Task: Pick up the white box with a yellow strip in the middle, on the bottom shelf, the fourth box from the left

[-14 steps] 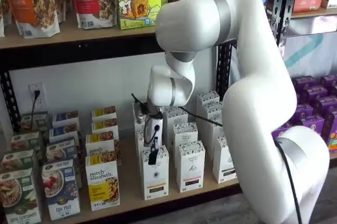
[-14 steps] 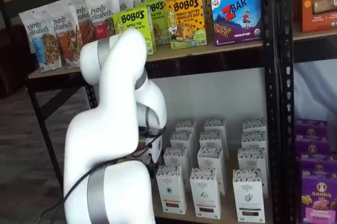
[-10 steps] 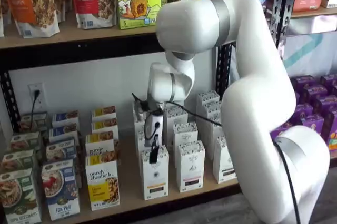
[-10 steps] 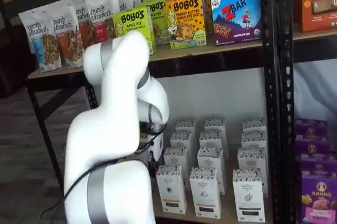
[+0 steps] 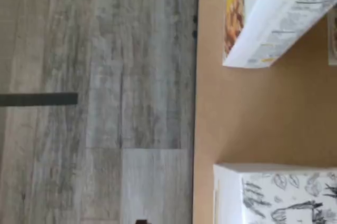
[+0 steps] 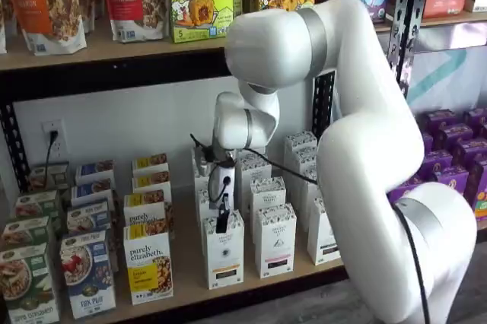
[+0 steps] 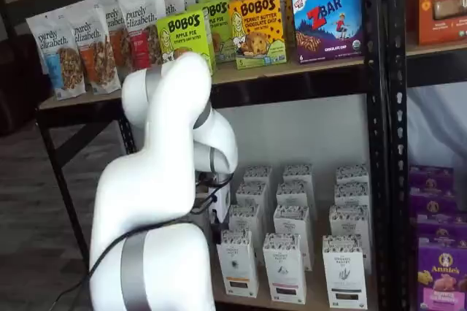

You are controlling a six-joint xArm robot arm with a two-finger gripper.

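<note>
The white box (image 6: 224,252) with the yellow strip stands at the front of the bottom shelf (image 6: 185,263), first in its row of white cartons. It also shows in a shelf view (image 7: 237,263). My gripper (image 6: 222,220) hangs right over its top front edge, black fingers pointing down and seen side-on, so no gap shows. I cannot tell whether the fingers touch the box. In the wrist view the box's speckled top (image 5: 279,197) sits at the edge of the tan board (image 5: 253,113). In a shelf view (image 7: 217,231) my gripper is mostly hidden behind the arm.
A Purely Elizabeth granola box (image 6: 148,263) stands just left of the white box and shows in the wrist view (image 5: 274,19). More white cartons (image 6: 275,239) stand to the right and behind. A black upright (image 6: 323,107) rises behind the arm. Purple Annie's boxes (image 6: 453,176) fill the neighbouring rack.
The arm's upper links have shifted slightly down. The gripper has stayed over the white box, at about the same height.
</note>
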